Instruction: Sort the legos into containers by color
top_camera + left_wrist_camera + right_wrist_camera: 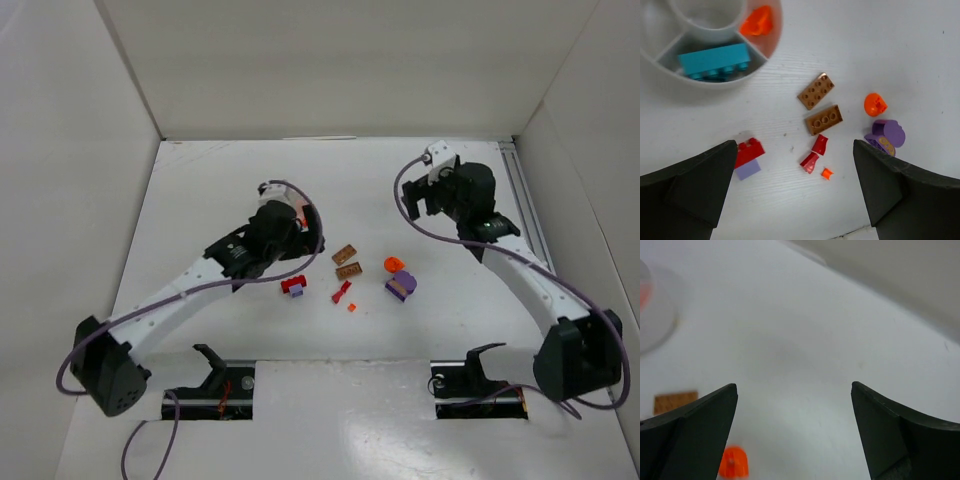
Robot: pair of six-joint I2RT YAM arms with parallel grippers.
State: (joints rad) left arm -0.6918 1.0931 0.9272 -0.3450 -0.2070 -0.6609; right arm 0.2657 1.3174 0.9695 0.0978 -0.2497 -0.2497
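Note:
My left gripper (794,145) hangs open over the loose legos, nothing between its fingers. Below it lie a red brick on a lilac tile (748,157), a two-part red piece (815,152), a tiny orange stud (826,173), two tan bricks (816,91) (824,120), an orange round piece (875,104) and a purple piece (886,136). The white divided dish (715,82) at upper left holds a teal brick (713,60) and an orange piece (757,22) in separate wedges. My right gripper (793,385) is open and empty above bare table, right of the pile (349,270).
White walls (330,60) enclose the table on three sides. A rail (525,200) runs along the right edge near my right arm (530,280). In the top view my left gripper (272,228) hides the dish. Two arm mounts (215,385) sit at the near edge.

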